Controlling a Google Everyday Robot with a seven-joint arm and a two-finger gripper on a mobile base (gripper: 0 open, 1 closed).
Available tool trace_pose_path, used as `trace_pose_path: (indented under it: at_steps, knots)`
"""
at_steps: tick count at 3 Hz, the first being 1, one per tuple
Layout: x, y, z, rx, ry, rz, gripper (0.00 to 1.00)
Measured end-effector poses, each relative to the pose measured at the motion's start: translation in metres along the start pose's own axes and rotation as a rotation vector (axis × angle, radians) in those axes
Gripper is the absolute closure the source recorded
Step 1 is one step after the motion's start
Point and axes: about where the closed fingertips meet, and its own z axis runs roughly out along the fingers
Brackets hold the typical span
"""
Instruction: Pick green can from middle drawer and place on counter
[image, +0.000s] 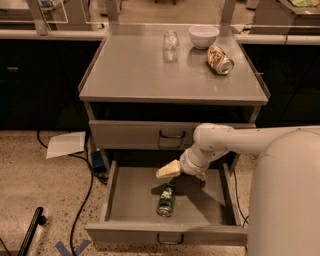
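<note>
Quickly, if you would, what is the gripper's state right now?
Gripper: over the middle drawer, above the green can; open.

- You are not getting any readable text — the green can (166, 200) in the middle drawer (132, 197) is showing only a blurred pattern.
- The orange-brown can (220, 60) on the counter (130, 70) is showing no legible label either.
- The gripper (164, 172) is hovering over the middle drawer, near the green can.

Cream pincer (179, 172) above grey middle drawer (134, 196); green can (166, 200) (white-flecked, silver ends).
</note>
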Motion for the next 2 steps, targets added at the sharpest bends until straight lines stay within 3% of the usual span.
trace_pose_path:
  at_steps: [1,2]
  knots:
    - [0.001,0.0,0.018,0.013,-0.05,0.022,0.0]
    - [0.019,0.003,0.043,0.065,-0.146,0.004,0.0]
